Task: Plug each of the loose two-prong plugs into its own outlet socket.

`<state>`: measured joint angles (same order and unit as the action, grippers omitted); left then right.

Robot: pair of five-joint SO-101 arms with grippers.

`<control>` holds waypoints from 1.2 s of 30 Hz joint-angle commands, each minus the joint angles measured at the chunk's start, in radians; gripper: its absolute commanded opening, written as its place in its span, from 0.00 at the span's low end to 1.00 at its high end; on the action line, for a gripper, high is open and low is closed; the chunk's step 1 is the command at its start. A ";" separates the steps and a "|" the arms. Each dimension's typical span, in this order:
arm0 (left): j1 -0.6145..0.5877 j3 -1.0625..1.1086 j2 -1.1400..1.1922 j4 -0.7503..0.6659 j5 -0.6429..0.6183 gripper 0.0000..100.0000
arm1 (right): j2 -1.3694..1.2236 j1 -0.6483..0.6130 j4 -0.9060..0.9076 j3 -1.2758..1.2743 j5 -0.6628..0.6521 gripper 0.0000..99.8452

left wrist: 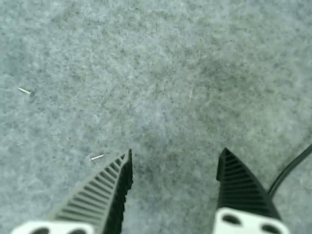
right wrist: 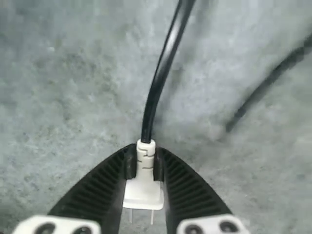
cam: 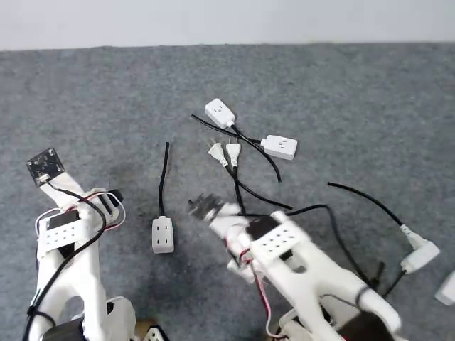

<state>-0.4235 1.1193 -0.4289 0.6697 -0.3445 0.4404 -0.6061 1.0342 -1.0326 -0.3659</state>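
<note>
A grey, short-piled covering like carpet lies over the whole table [cam: 85,106], and a plain pale wall [cam: 227,21] runs along its far edge.

The left jaws stand wide apart and hold nothing. In the left wrist view they hang over bare grey pile, with two tiny pale slivers [left wrist: 96,157] on it and a black cord [left wrist: 292,168] crossing the corner beside one jaw. In the high view the left arm [cam: 67,238] sits at the near left of the table.

The right jaws are clamped on a white two-prong plug [right wrist: 144,190]. They grip its narrow neck from both sides, with the prongs pointing back toward the wrist camera. The plug's black lead [right wrist: 161,73] runs away from it over the covering. In the high view the right arm [cam: 298,259] reaches in from the near right. Its tip is blurred there, so the held plug cannot be made out, though it seems to lie just beyond the arm's white body.

Farther out near the middle lie two white outlet sockets [cam: 220,112], well apart from the right jaws. Two more plugs [cam: 215,151] lie side by side just nearer than those sockets, loose on the pile. A white outlet block [cam: 163,234] lies between the two arms, and its short black cable [cam: 165,177] points away from them. An angled white plug [cam: 419,256] rests near the right edge of the table.
</note>
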 commanded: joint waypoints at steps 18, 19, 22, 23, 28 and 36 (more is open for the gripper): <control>-0.003 -0.042 0.002 -0.011 -0.014 0.27 | 0.048 0.696 -0.061 0.025 0.003 0.01; -0.003 -0.042 0.002 -0.011 -0.014 0.27 | 0.024 0.693 -0.070 0.025 0.003 0.01; -0.003 -0.042 0.002 -0.011 -0.014 0.27 | -0.038 0.690 -0.091 0.034 0.003 0.01; -0.003 -0.042 0.002 -0.011 -0.014 0.27 | -0.053 0.690 -0.105 0.034 0.003 0.01; -0.003 -0.042 0.002 -0.011 -0.012 0.27 | -0.062 0.690 -0.116 0.038 -0.021 0.03; -0.003 -0.042 0.002 -0.011 -0.012 0.27 | -0.059 0.690 -0.124 0.044 -0.023 0.05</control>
<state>-0.4235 1.1193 -0.4289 0.6697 -0.3445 0.3744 0.0767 0.9252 -1.0326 -0.3828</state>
